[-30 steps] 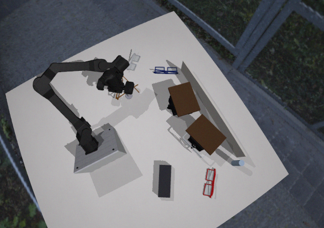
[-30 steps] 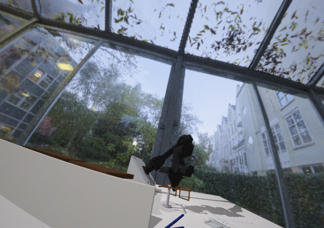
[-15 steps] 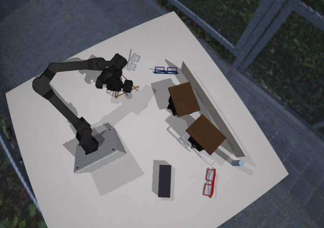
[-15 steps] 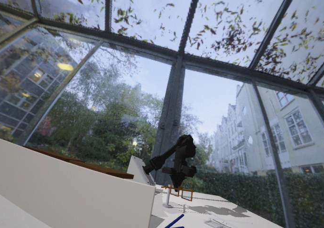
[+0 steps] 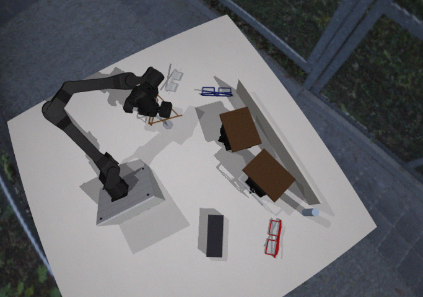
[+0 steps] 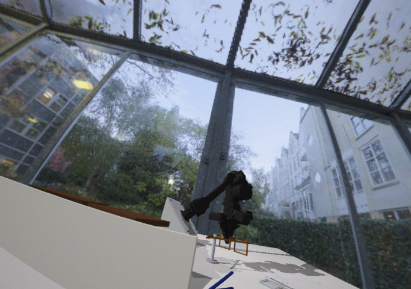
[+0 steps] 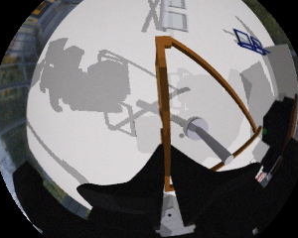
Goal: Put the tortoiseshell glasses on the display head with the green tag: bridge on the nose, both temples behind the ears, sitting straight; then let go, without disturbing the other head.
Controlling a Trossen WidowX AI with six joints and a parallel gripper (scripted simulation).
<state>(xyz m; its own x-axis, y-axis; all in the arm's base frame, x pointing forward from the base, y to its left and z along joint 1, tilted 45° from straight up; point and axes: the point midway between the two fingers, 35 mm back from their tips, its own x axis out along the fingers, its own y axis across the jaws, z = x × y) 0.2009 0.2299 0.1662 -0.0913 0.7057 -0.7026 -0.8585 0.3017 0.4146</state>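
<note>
My gripper is shut on the tortoiseshell glasses and holds them a little above the table, right beside a small grey stand post. Their orange-brown frame and temples stick out ahead of the fingers. Two display heads stand to the right under brown square tops. In the wrist view the nearer head shows a green spot and the farther head a red one. The faces are mostly hidden.
Clear glasses and blue glasses lie at the far side. Red glasses, a black box and a grey cylinder lie near the front. A tall grey panel stands behind the heads.
</note>
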